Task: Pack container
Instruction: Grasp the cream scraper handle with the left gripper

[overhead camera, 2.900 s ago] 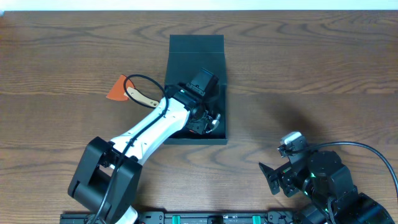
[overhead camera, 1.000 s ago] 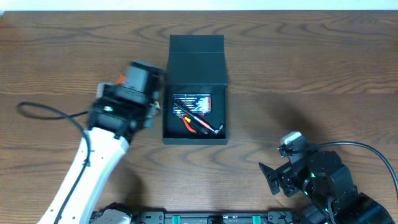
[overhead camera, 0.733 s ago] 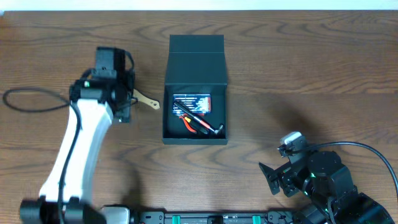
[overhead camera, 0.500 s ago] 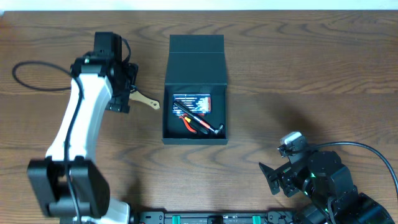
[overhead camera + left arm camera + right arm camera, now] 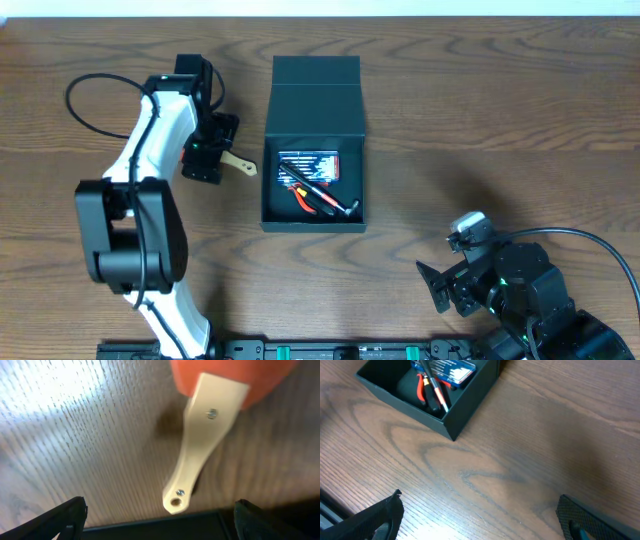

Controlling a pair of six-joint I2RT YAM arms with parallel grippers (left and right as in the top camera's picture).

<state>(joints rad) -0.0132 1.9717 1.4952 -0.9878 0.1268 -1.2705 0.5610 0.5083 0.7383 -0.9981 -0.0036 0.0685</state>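
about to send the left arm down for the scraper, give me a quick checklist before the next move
1. left pincer open: ok
2. scraper handle centred between its jaws: ok
3. scraper flat on the table, apart from the container: ok
4. container lid folded back: ok
5. room inside beside the blue case and pliers: cannot tell
6. right pincer away from the container: ok
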